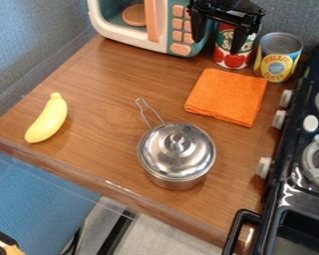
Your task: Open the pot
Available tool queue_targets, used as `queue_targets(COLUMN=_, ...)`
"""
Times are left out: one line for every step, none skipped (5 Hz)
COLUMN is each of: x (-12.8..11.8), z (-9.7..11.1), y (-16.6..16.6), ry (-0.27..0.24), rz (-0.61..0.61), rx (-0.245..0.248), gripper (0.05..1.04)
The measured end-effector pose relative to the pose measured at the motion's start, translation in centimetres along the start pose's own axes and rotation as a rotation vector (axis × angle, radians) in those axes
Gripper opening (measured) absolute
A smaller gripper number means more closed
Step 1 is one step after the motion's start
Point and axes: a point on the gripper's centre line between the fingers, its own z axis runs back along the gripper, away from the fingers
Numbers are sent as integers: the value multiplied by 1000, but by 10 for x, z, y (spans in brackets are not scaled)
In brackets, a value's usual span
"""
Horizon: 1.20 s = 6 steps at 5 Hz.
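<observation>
Toy-kitchen setup, indoors. Wood-look table [102,94] with small play microwave [130,41], teal and cream with peach buttons. Black stove [285,184] at right: pale knobs, grey burner rings. Kitchen props: lidded metal pot [177,154], food cans [277,57], orange cloth [227,97], yellow banana [48,118]. Grey-blue fabric-like panels [29,45] stand behind, office-partition style, so mock kitchen rather than a home one. Lab or office room: cannot tell which.

Black robot gripper [216,46] with a wide, angular crosspiece of uneven outline and two long, black fingers [240,41] that narrow to blunt points, dark all over apart from small pale glints along its edges.
</observation>
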Motion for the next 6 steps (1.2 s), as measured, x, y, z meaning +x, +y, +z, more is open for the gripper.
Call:
queue_targets(x=-5, z=-14, y=-2, ry=39, rz=-2, rx=-1, gripper=999)
queue_targets(x=-32, z=-30, y=-6, ry=131, rz=-8, rx=-21, gripper=999)
queue_targets(x=-58, z=-10, y=-8, ry=145, rz=-5, rx=-60, gripper=999)
queue_targets(x=-91, z=8, y=-9, ry=134, rz=-35, rx=-81, gripper=999)
queue_targets(x=-119, z=15, y=-10, ry=110, rz=-72, rx=-87, gripper=1000)
queue_targets(x=-145, z=14, y=-9, ry=116, rz=-80, rx=-96, gripper=999)
